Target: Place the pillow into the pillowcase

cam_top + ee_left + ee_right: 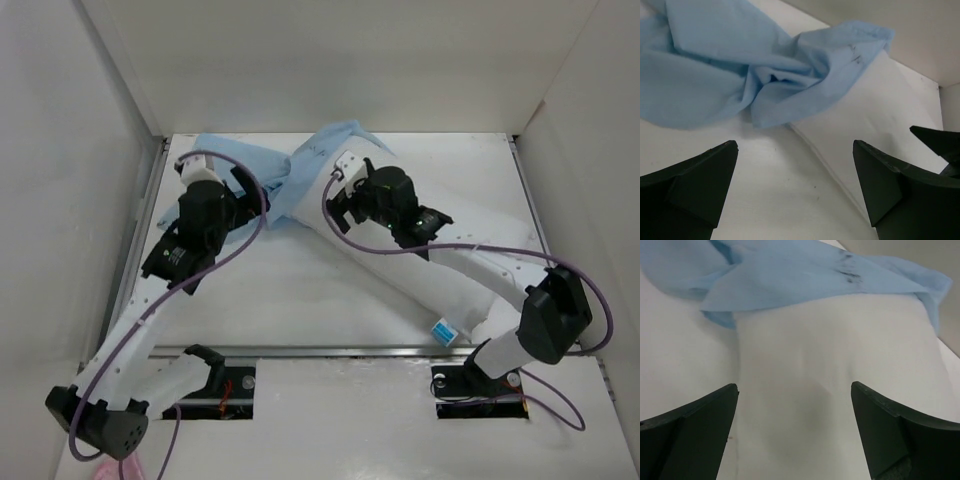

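We judge the task barely begun. The large plump white rectangular pillow (385, 275) lies slantwise on the table, from the far middle down to the near right, where its small blue-and-white tag (444, 330) shows at the near end. Almost all of it is bare. The light blue thin fabric pillowcase (255, 165) sits bunched and twisted at the far left of the table, with one fold draped across the pillow's far end. From these views we cannot tell whether that corner is actually inside the mouth or merely lying under the cloth. The left gripper (795, 145) hangs over the table just near of the crumpled pillowcase, its fingers spread wide and holding nothing. The right gripper (794, 386) hovers above the pillow's far half, equally spread and empty, with the blue fold ahead of it. What remains, as we read it, is nearly everything: finding and opening the mouth, then drawing the sack down the pillow's whole length. The plain white tabletop (260, 290) is smooth, and plain white walls (350, 60) close it in on the left, right and far sides.
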Action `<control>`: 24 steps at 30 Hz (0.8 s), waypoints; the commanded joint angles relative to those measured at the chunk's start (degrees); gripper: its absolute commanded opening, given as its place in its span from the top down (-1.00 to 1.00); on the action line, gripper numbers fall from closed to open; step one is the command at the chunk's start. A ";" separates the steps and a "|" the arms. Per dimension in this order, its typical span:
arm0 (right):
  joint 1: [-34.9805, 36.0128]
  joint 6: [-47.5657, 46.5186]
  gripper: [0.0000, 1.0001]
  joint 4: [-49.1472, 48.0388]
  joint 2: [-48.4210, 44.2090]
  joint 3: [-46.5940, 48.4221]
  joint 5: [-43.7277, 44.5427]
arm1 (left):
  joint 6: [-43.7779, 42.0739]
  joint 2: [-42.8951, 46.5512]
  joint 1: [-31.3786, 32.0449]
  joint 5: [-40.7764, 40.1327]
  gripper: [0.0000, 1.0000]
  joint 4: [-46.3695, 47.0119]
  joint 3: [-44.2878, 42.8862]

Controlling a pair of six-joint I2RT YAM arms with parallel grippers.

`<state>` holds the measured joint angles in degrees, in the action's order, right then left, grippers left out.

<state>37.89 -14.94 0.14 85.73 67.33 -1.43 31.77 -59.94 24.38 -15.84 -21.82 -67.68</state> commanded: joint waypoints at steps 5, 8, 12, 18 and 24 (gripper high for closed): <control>7.29 -7.82 -1.00 4.87 11.02 7.45 7.74 | 9.19 2.11 -0.03 0.10 -1.00 4.85 19.86; 7.29 -7.82 -1.00 1.28 18.22 11.58 19.83 | 9.19 -0.60 -0.64 0.10 -1.00 9.32 23.11; 5.54 -5.38 -0.53 2.31 26.93 18.26 24.98 | 7.87 -6.47 -2.84 3.52 -1.00 16.70 25.05; 3.95 0.00 0.96 2.24 25.81 21.01 20.69 | 4.19 -20.02 -3.38 4.58 -1.00 22.78 18.39; 2.89 0.53 1.00 1.34 21.06 18.10 16.03 | 2.95 -34.97 -5.48 2.21 -1.00 20.07 5.92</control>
<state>41.54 -16.08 2.13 110.54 85.91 16.97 36.32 -93.12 20.43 -12.29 -3.79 -56.18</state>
